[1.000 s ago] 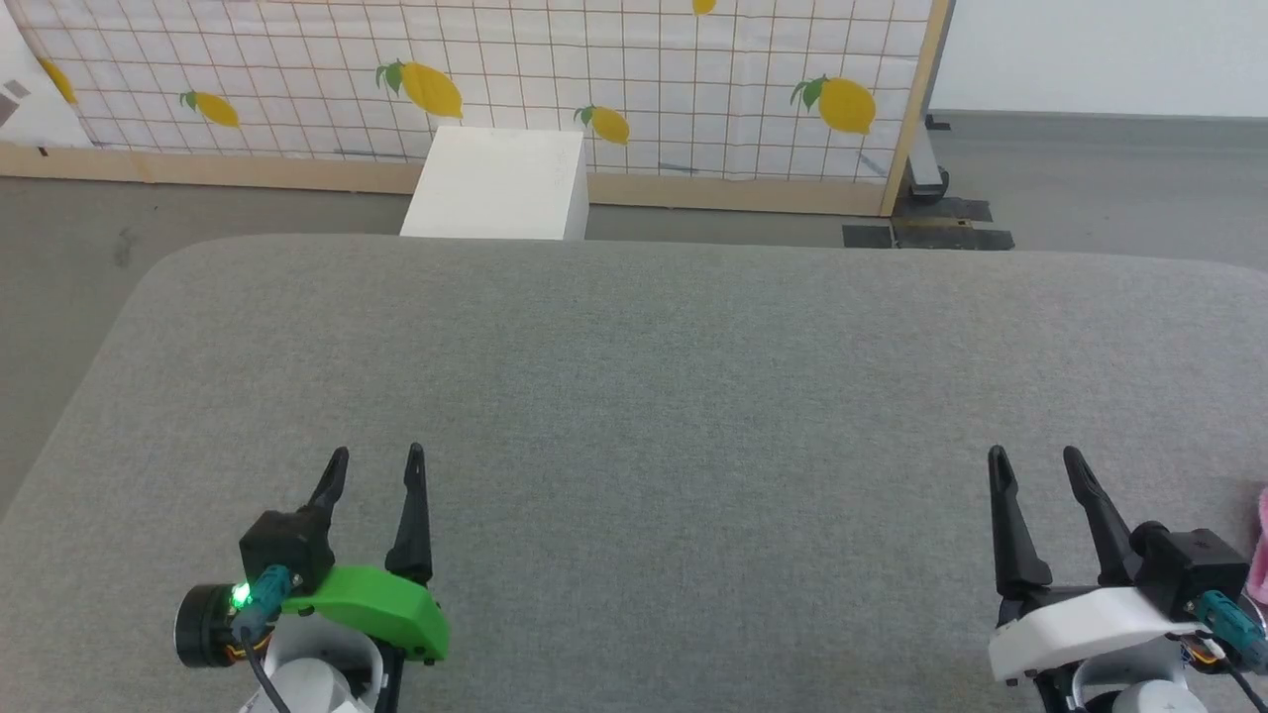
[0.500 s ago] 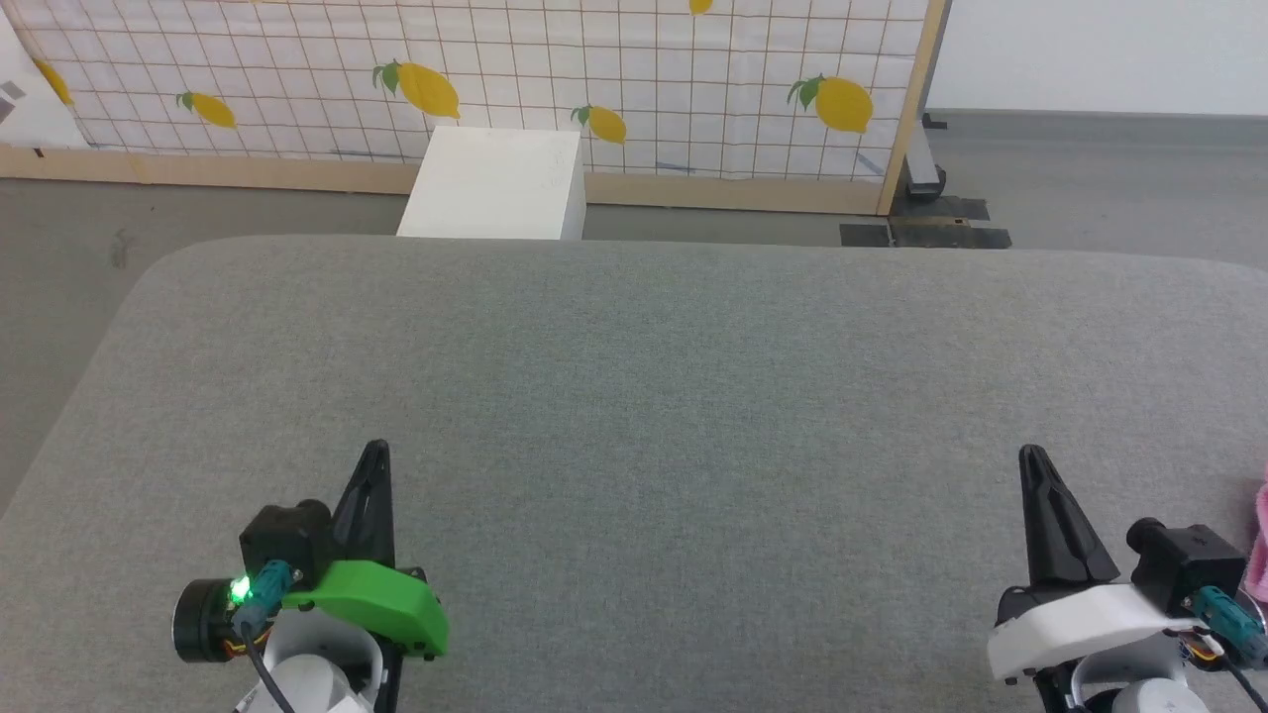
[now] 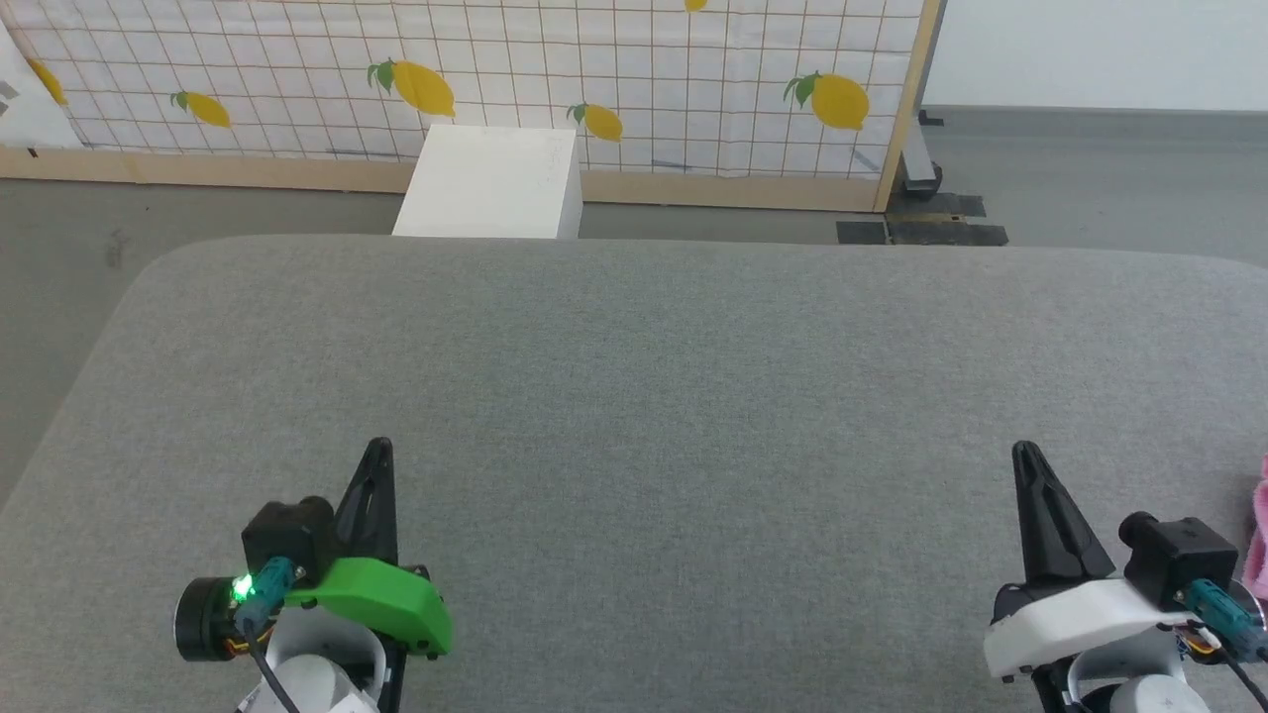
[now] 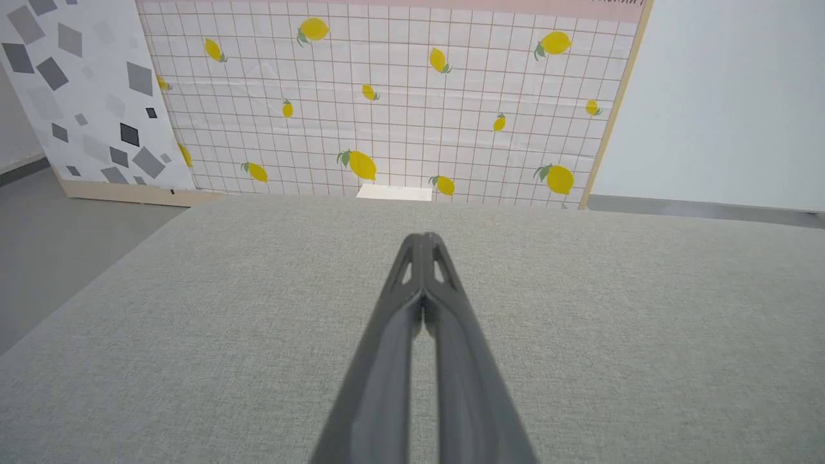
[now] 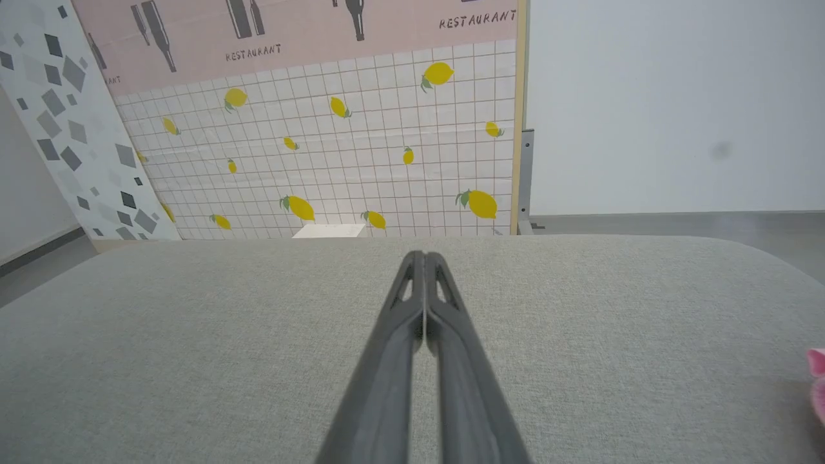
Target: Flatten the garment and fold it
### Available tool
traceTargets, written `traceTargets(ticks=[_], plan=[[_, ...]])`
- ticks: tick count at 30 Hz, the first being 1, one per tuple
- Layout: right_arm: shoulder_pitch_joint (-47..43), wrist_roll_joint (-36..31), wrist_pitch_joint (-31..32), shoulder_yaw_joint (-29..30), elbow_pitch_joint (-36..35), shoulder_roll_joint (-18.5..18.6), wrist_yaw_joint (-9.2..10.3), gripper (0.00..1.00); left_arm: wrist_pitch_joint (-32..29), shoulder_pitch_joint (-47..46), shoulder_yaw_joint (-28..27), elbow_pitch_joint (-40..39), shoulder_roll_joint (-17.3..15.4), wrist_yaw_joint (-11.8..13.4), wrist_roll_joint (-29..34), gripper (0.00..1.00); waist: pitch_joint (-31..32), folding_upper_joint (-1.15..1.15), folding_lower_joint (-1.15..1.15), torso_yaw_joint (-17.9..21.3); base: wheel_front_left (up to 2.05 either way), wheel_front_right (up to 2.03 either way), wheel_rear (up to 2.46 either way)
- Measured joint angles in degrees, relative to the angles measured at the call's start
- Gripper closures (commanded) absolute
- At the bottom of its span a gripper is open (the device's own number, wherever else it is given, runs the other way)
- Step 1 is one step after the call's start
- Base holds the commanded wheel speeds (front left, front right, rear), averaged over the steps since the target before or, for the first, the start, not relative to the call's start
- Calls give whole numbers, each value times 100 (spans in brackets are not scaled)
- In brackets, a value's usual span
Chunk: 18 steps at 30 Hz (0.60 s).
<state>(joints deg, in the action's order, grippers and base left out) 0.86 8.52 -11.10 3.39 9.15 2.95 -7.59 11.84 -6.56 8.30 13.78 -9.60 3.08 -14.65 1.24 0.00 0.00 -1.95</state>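
Just right of the right end effector [image 3: 1024, 450], the garment [image 3: 1260, 533]

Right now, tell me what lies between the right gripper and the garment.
Only bare grey table top. The right wrist view shows it running from the shut right gripper to the garment at the frame's right edge.

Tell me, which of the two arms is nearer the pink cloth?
The white-bodied right gripper: the pink cloth lies just beside it, while the green-bodied left gripper sits far off on the other side.
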Motion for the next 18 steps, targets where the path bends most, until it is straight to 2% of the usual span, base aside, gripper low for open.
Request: traceTargets(ticks=[18], plan=[[0, -140, 187, -66, -148, 0, 0, 100, -213, 96, -142, -245, 91, -52, 270, 100, -22, 0, 0, 35, 0, 0, 0]])
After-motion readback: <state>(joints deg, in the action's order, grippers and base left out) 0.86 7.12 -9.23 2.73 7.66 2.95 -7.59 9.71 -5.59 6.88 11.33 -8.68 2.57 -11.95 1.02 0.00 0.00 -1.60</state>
